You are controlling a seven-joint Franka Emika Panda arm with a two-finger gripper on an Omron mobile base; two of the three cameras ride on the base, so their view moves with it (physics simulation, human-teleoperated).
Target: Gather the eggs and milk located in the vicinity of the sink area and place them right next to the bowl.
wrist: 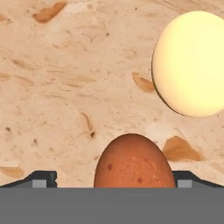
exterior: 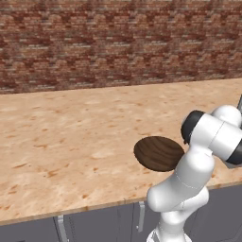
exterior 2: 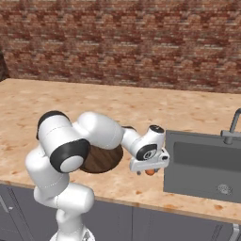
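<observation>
The bowl (exterior 2: 101,159) apparently held nothing, while the arm reached low between it and the sink (exterior 2: 203,165), the gripper (wrist: 133,186) open around the orange-brown egg (wrist: 133,162) just beside the pale egg (wrist: 190,64).

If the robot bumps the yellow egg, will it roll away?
Probably, yes. The yellow egg is round and smooth, lying loose on the flat counter, so a nudge would likely send it wobbling off in a curve. It may also slip when squeezed, and its shell could crack.
</observation>
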